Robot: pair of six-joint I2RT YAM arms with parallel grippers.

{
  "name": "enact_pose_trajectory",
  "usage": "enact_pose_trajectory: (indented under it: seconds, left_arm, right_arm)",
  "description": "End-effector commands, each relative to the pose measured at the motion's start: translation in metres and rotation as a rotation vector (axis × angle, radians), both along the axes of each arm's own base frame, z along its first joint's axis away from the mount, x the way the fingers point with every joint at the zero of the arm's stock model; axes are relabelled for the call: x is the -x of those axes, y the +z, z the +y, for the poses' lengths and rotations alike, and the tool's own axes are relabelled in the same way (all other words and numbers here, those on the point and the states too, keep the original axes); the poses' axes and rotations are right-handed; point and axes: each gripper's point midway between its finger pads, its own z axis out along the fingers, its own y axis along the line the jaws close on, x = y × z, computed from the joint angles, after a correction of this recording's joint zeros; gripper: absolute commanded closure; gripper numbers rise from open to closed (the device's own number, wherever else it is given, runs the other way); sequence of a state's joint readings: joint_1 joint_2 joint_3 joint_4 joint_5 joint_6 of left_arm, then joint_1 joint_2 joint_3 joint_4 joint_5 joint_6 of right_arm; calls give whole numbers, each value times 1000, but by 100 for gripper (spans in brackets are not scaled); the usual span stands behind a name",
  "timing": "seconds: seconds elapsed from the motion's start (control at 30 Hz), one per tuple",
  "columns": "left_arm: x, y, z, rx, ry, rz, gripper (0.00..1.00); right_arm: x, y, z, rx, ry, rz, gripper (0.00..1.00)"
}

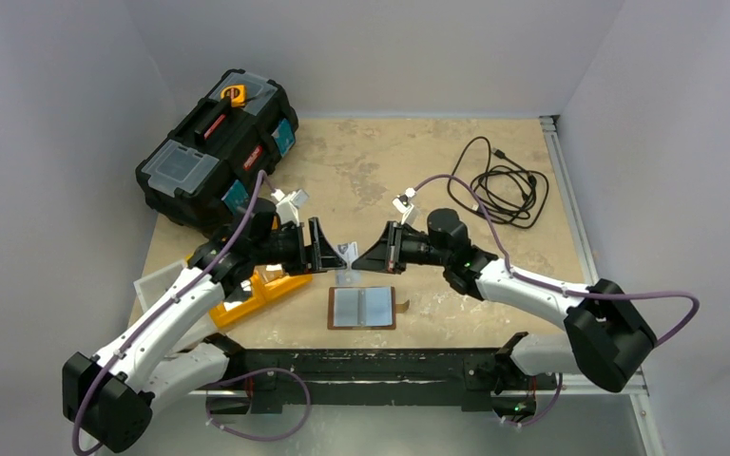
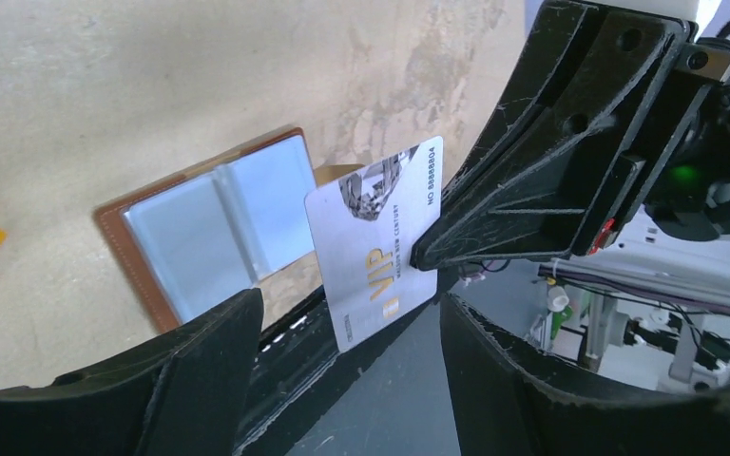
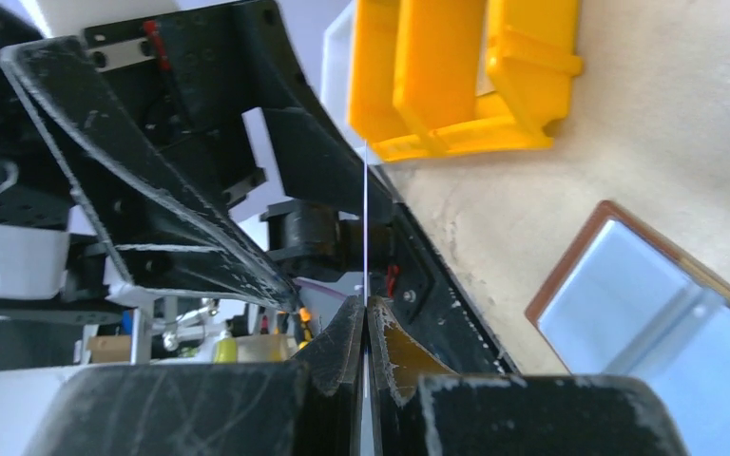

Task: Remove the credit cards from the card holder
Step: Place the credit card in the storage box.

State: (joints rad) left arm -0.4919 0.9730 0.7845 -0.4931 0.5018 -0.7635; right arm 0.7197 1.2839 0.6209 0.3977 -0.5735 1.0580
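The card holder [image 1: 362, 308] lies open and flat near the table's front edge, pale grey-blue inside with a brown border; it also shows in the left wrist view [image 2: 211, 228] and the right wrist view [image 3: 661, 294]. My right gripper [image 1: 358, 256] is shut on a silver VIP credit card [image 2: 378, 242], held in the air above the table behind the holder; the card shows edge-on in the right wrist view [image 3: 366, 218]. My left gripper [image 1: 335, 255] is open, facing the card, its fingers [image 2: 200, 366] on either side and not touching it.
An orange tray [image 1: 257, 293] with a clear lid beside it sits under the left arm, also in the right wrist view [image 3: 456, 76]. A black toolbox [image 1: 217, 150] stands at the back left. A coiled black cable [image 1: 504, 185] lies at the back right.
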Motion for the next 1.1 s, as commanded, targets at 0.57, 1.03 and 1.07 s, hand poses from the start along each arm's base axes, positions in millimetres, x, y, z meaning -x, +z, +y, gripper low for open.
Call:
enact_pose_trajectory:
  seconds: [0.57,1.03,1.07]
  left_arm:
    - [5,24,-16,189,-57,-30,100]
    - [10,-20,149,-708,498,118,100]
    - [13,-22,163,-778,540,135,100]
  right_arm:
    - [2,19,3,-81,13,-26,50]
    - [-21,-1,-21,201,-113,-106,1]
    - [-22,-3,-22,210,-116,-110,1]
